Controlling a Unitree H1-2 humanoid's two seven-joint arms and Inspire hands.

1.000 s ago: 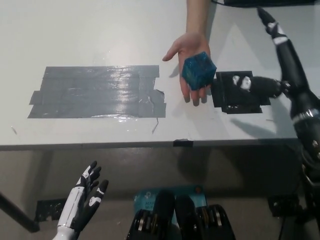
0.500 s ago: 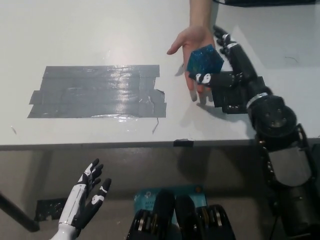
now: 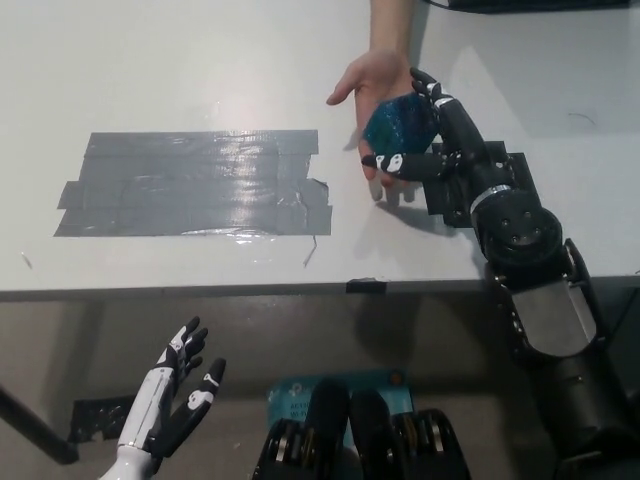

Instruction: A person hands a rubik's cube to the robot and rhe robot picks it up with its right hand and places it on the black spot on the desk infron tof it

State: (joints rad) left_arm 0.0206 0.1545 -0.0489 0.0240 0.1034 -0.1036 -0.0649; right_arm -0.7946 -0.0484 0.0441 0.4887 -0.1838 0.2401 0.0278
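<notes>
Handover: my black right hand [image 3: 425,150] has its open fingers at the side of the blue translucent rubik's cube [image 3: 396,122], which lies on a person's upturned palm [image 3: 378,95] above the white desk [image 3: 180,70], beside the black square spot [image 3: 450,195]. My white left hand [image 3: 172,400] rests open below the desk edge.

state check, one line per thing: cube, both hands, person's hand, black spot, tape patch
rubik's cube: lying on the person's palm, open black fingers at its side, not lifted.
right hand: open at the cube.
left hand: open, resting below the desk edge.
person's hand: palm up, open.
black spot: mostly hidden by the right arm.
grey tape patch: flat on desk.
</notes>
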